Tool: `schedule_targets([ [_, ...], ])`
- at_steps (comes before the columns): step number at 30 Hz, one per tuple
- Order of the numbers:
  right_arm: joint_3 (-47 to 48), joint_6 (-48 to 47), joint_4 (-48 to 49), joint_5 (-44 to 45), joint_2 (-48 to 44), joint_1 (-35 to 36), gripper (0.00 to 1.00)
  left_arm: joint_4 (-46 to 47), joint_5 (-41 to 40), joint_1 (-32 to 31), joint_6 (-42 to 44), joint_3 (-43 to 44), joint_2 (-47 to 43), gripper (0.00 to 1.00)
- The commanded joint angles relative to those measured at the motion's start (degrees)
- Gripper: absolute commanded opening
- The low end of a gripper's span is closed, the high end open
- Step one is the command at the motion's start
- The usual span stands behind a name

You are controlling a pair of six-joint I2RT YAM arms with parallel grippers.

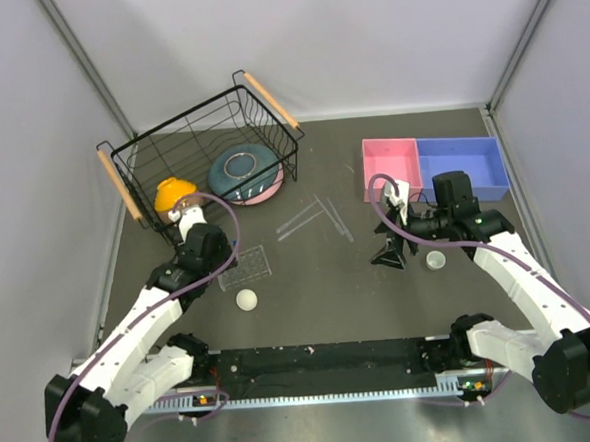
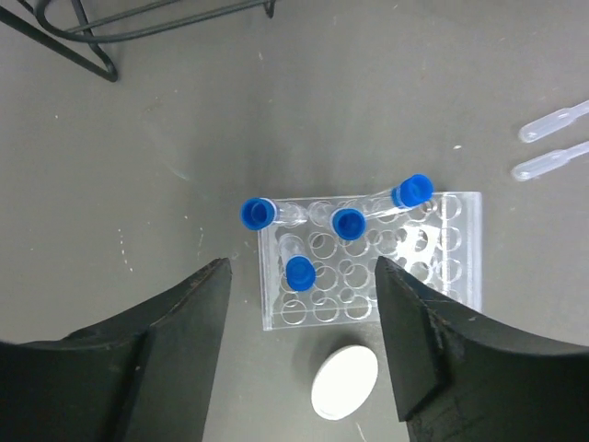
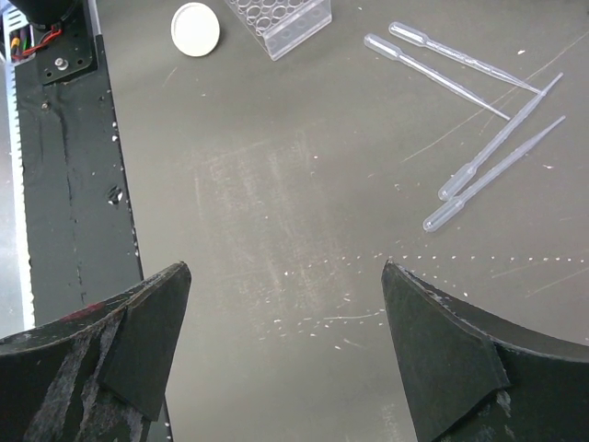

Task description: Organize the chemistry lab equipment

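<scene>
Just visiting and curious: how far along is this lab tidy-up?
Done: four blue-capped tubes in or on the clear rack, one leaning. In hand: nothing; the left gripper, over the rack, and the right gripper are open. Left: four pipettes and a white cup and a white lid lying loose.

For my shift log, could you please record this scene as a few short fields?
Rack: flat, under left gripper
Tubes: four blue-capped, at the rack; one tilted
Cup and lid: lid beside rack, cup near right gripper
Pipettes: four, lying loose, apart from rack
Left gripper: open above rack, empty
Right gripper: open, empty
</scene>
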Motion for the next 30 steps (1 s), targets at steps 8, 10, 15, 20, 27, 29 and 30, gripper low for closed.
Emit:
schedule_targets([
  [8,-0.13,-2.06,1.72,1.55,0.10,-3.35,0.99,-3.86,7.24,0.30,5.36,9.33,-10.23,0.90],
  [10,0.13,-1.89,1.81,2.17,0.72,-3.36,0.99,-4.39,8.47,0.30,7.73,10.82,-11.29,0.95],
  [15,3.29,0.23,-2.22,1.74,6.76,-3.44,0.99,-6.24,12.60,0.38,13.27,12.68,-16.47,0.98],
  [20,12.07,-3.91,-13.74,4.08,15.82,-2.40,0.99,-3.43,19.72,0.30,15.38,9.08,-22.63,0.99],
  [27,21.83,1.18,-17.18,18.59,26.02,5.58,0.97,-2.46,22.27,0.21,16.88,6.61,-24.13,0.99],
  [29,24.47,2.07,-17.00,24.20,29.09,7.79,0.95,-3.25,22.62,0.21,18.36,7.48,-24.13,0.99],
  [30,25.26,2.94,-17.09,25.62,30.06,9.28,0.94,-3.51,22.71,0.30,19.07,7.75,-24.13,0.99],
])
